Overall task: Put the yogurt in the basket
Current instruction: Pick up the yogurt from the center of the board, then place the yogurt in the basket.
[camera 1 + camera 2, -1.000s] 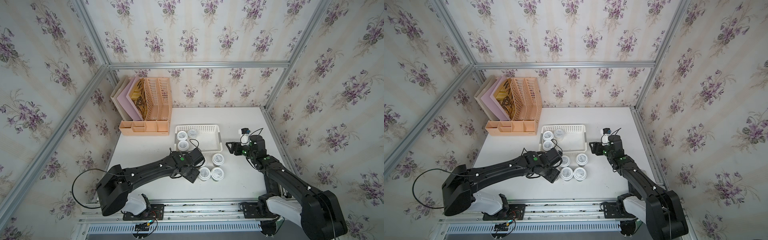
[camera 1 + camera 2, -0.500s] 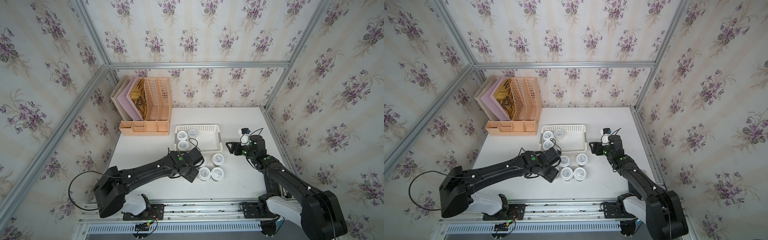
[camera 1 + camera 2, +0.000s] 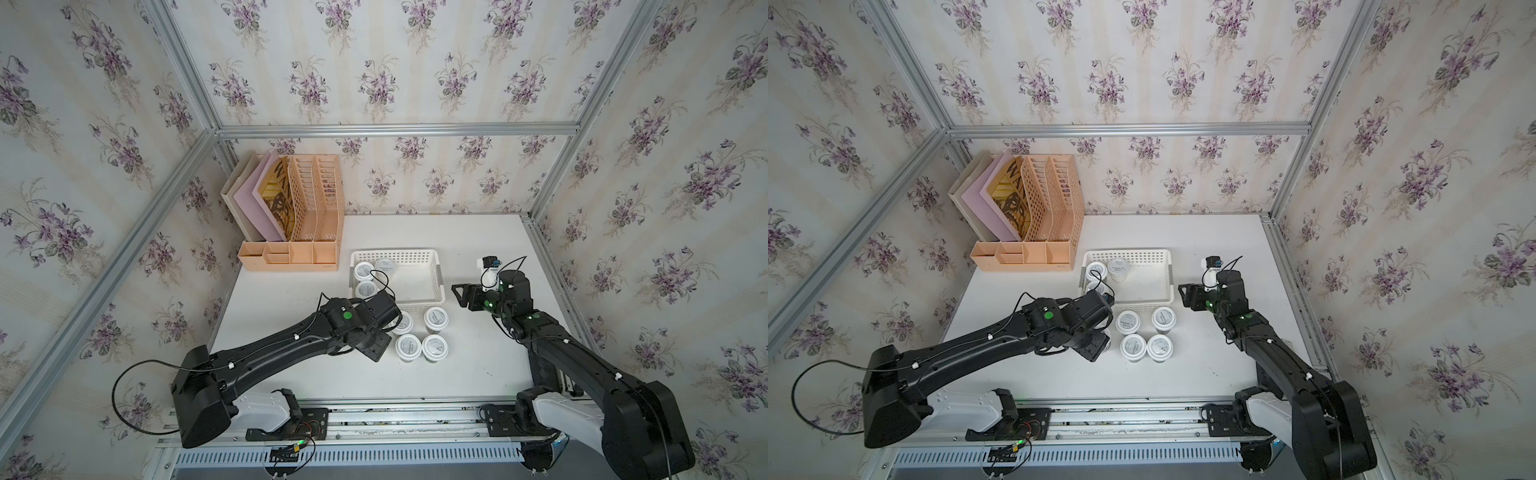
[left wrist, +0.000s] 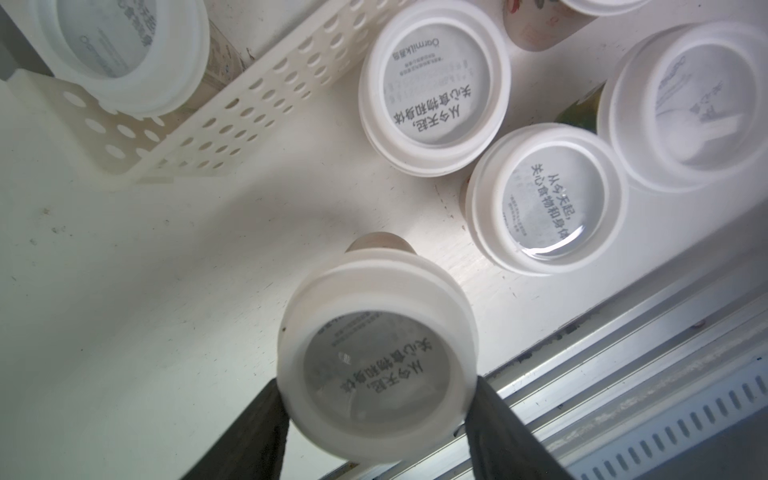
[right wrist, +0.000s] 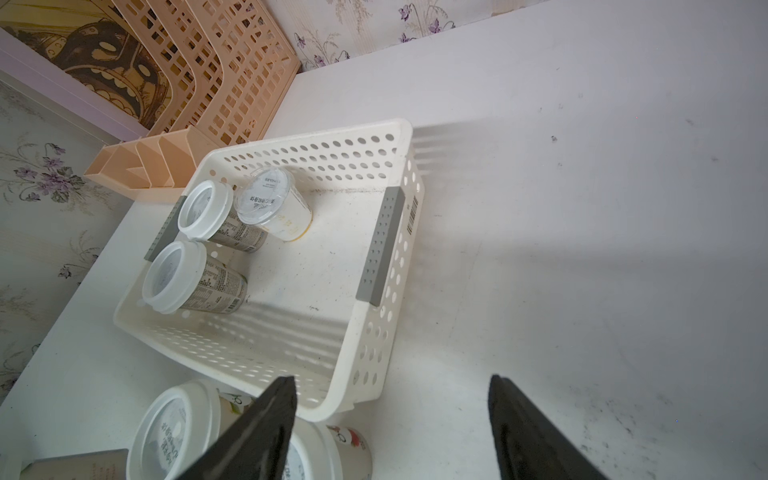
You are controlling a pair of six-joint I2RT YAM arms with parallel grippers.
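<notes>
Yogurt is found in two places in both top views: three cups (image 3: 365,288) are inside the basket (image 3: 415,254) at its left end, and four more cups (image 3: 1159,347) are grouped on the table (image 3: 478,374) just in front of it. The left arm (image 3: 291,340) is stretched out beside that group. The right gripper (image 3: 458,295) is placed just beside the basket's right end.

From the left wrist, one more cup (image 4: 376,365) is seen held up off the table between the fingers (image 4: 257,428) of the left gripper (image 4: 376,384). Their tips are hidden behind its lid.

From the right wrist, the right gripper (image 5: 390,380) is seen spread wide, with nothing between its fingers.
</notes>
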